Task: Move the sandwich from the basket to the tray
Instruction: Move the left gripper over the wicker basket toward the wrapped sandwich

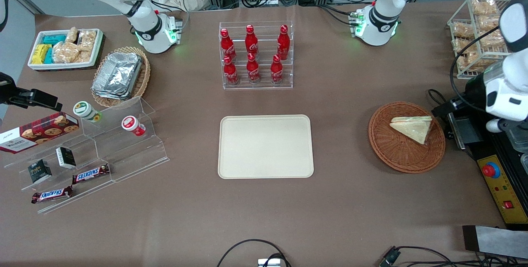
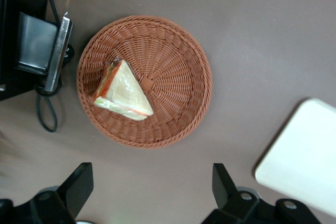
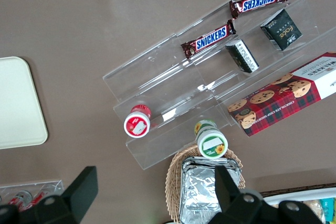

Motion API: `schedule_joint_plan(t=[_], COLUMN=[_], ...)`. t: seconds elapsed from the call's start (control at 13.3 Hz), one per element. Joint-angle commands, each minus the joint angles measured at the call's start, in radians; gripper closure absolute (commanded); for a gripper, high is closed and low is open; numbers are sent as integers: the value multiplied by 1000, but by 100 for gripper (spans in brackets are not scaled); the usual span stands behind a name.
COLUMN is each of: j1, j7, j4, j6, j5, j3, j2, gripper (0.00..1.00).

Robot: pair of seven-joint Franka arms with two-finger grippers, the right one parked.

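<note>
The wrapped triangular sandwich (image 1: pixel 412 128) lies in the round reddish-brown wicker basket (image 1: pixel 383 143), toward the working arm's end of the table. In the left wrist view the sandwich (image 2: pixel 123 93) sits off-centre in the basket (image 2: pixel 178 77). My left gripper (image 2: pixel 151 174) is open and empty, high above bare table just outside the basket's rim. In the front view the left arm's wrist (image 1: pixel 478 87) shows, above the table beside the basket. The cream tray (image 1: pixel 266 146) lies empty at the table's middle; its corner shows in the left wrist view (image 2: pixel 304 161).
A black device (image 2: pixel 37 45) and a yellow control box with a red button (image 1: pixel 491 170) stand beside the basket. A rack of red bottles (image 1: pixel 255 56) stands farther from the front camera than the tray. A wire basket of bagged snacks (image 1: pixel 474 31) stands near the arm.
</note>
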Motion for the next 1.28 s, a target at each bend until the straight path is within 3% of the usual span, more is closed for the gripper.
schedule_joint_plan(t=[0.0, 0.38, 1.2], j1=[5, 7, 7], j7=[-106, -173, -187], j4=[-216, -422, -652], j6=[204, 444, 740], j5=[-10, -5, -5], j3=[17, 63, 145], j2=[-82, -96, -64], gripper=[0, 0, 0])
